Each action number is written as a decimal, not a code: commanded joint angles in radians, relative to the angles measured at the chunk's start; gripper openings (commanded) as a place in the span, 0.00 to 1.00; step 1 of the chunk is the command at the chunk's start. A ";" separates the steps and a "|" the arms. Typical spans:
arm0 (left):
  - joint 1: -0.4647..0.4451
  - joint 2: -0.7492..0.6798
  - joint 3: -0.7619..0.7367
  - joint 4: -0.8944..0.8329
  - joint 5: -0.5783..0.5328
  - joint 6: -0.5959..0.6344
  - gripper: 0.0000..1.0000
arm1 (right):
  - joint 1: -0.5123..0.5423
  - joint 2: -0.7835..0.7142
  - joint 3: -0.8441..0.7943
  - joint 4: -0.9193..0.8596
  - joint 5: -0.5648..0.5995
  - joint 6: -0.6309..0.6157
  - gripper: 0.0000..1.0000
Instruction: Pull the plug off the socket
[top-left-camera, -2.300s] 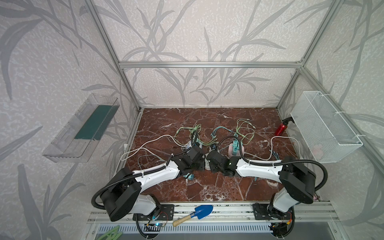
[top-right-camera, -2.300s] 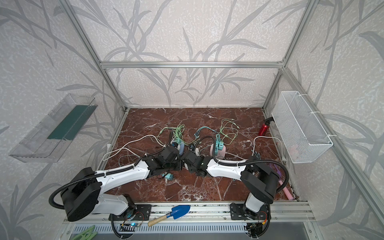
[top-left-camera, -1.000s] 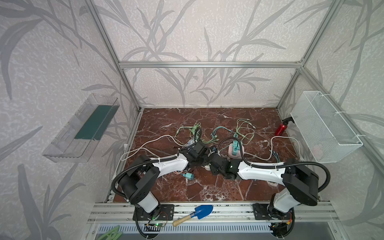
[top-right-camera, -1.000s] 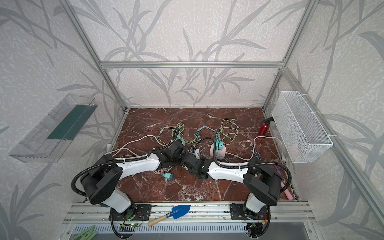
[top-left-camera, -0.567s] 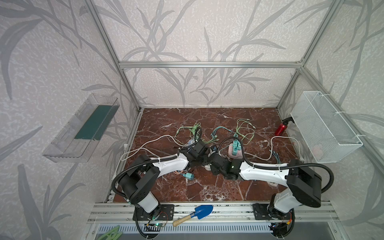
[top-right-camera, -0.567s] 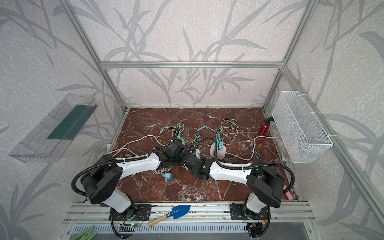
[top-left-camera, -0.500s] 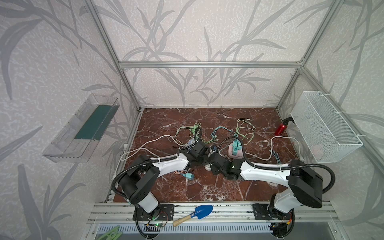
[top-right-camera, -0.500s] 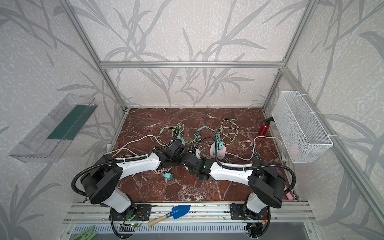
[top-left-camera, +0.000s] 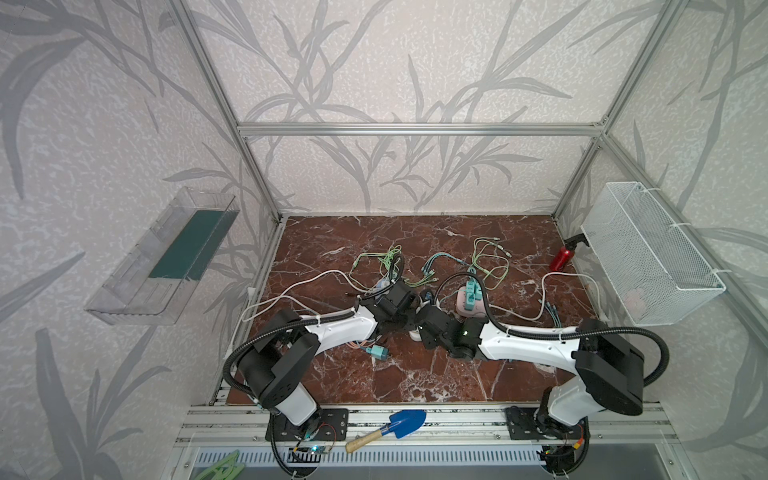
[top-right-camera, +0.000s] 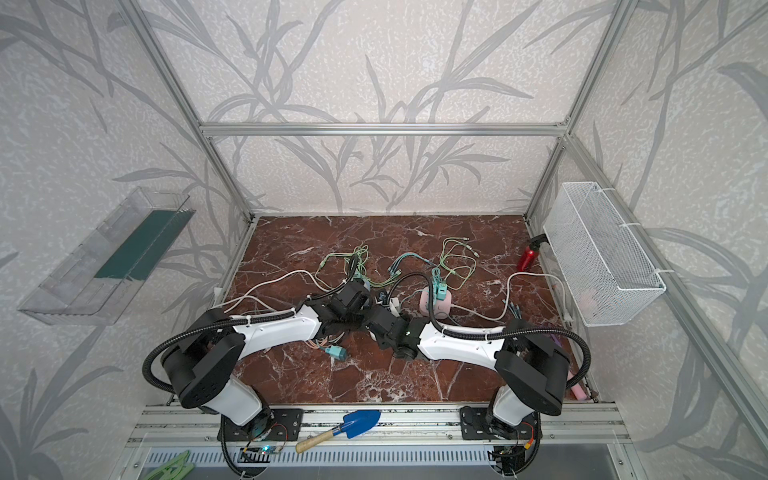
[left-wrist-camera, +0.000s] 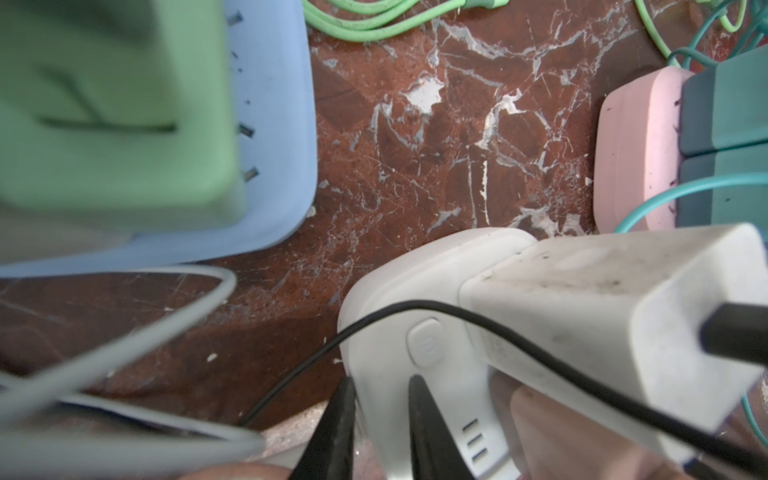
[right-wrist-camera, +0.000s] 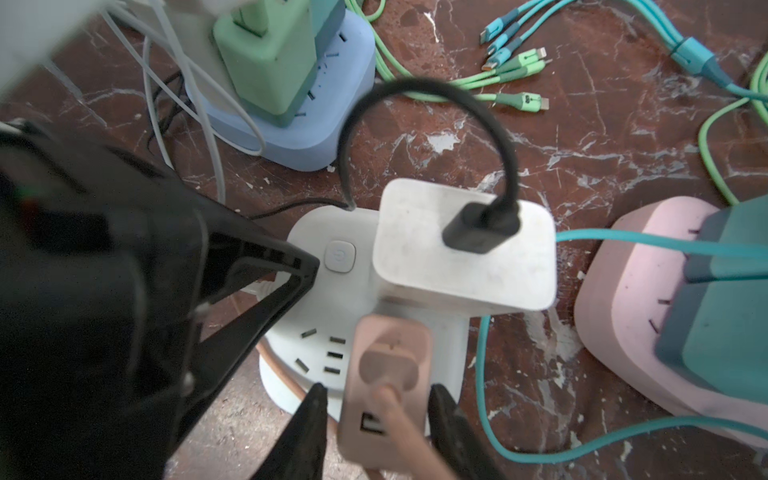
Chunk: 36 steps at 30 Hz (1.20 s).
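A white socket cube (right-wrist-camera: 332, 311) stands on the marble floor with a white adapter (right-wrist-camera: 461, 257) plugged into its top. A salmon-pink plug (right-wrist-camera: 388, 361) sits blurred at the cube's near side, its cord running toward the camera. I cannot tell whether it is still seated in the socket. My right gripper (right-wrist-camera: 378, 387) is open, its black fingers flanking this plug with small gaps on both sides. My left gripper (left-wrist-camera: 382, 380) is shut on the socket's (left-wrist-camera: 399, 291) lower corner. In both top views the two grippers meet mid-floor (top-left-camera: 415, 324).
A blue socket (right-wrist-camera: 316, 124) with a green plug stands close behind the white one. A pink socket (right-wrist-camera: 631, 291) with teal plugs stands beside it. Green and teal cables (right-wrist-camera: 515, 66) sprawl behind. A loose teal plug (top-left-camera: 378, 353), a red bottle (top-left-camera: 561, 257) and a wire basket (top-left-camera: 648, 253) are around.
My right gripper's jaws have parted from the pink plug. The left arm came down and a little sideways earlier, and its gripper has just closed a little more on the socket.
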 joint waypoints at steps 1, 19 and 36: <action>0.000 0.015 -0.001 -0.056 -0.013 0.016 0.24 | 0.005 0.034 0.036 -0.027 0.009 -0.003 0.42; -0.011 0.046 0.020 -0.084 -0.027 0.028 0.23 | 0.008 0.023 0.100 -0.062 -0.008 -0.033 0.22; -0.035 0.073 0.053 -0.140 -0.061 0.045 0.23 | 0.007 -0.025 0.050 0.000 0.007 0.011 0.19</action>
